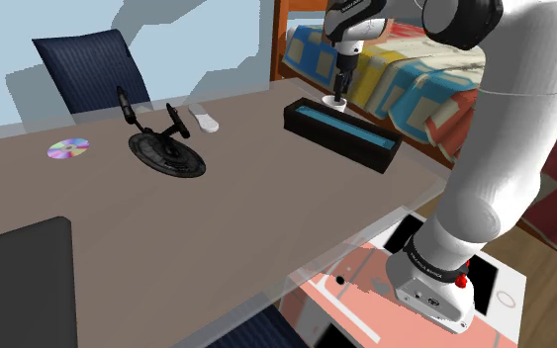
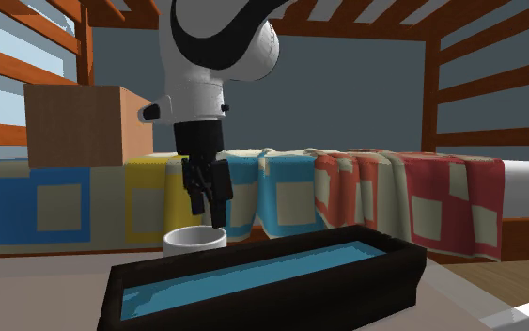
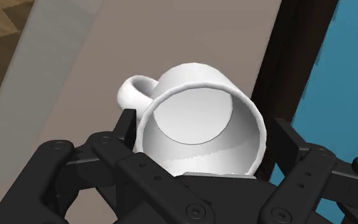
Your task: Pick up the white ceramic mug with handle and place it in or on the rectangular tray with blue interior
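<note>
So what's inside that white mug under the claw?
Nothing that I can see: the mug shows a bare white inside and round bottom. The gripper covers the nearest part of its rim.

You have one mug at the gripper and one tray just beside it. Well away from the gripper lie one disc, one black model, one small white object and one dark slab. Farther off stands one chair. Past the gripper are one bed and one box.
</note>
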`<state>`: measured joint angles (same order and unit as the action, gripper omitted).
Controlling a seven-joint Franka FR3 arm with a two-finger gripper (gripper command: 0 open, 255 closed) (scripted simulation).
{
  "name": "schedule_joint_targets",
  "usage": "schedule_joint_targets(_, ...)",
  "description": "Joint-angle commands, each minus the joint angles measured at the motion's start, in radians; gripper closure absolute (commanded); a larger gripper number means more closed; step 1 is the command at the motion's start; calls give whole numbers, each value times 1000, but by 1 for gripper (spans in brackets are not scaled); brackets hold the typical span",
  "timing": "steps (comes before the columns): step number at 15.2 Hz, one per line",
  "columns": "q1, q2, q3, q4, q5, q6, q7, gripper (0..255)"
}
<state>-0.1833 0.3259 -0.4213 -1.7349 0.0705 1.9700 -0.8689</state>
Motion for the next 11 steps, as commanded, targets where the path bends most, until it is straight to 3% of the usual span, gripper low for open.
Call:
schedule_joint_targets(1, -34, 89, 5, 109, 35, -20, -42, 0)
schedule_joint_targets(3, -62, 154, 13, 191, 57, -36, -67, 0)
schedule_joint_targets(11, -66, 182, 21, 128, 70, 53, -75, 0)
